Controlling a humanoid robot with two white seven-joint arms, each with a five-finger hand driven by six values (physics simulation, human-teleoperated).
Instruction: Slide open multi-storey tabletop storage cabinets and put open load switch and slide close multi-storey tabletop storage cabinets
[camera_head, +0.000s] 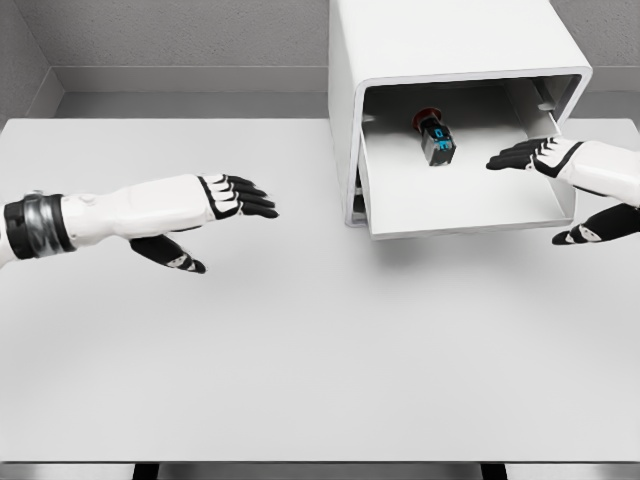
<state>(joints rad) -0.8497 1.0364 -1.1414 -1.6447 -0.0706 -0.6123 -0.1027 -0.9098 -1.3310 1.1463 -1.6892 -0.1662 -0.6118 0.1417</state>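
White worktop (320, 380), left hand (215, 200) held above it at 9 o'clock, fingers spread and empty, cabinet (440, 50) at 1 o'clock with drawer (470, 215) slid out, load switch (437, 138) lying inside, right hand (560, 160) at 3 o'clock, fingers extended over the drawer, nothing gripped.

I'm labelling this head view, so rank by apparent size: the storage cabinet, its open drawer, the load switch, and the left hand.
1. Storage cabinet
2. Open drawer
3. Left hand, though nearness to the camera may inflate it
4. Load switch, lying inside the drawer
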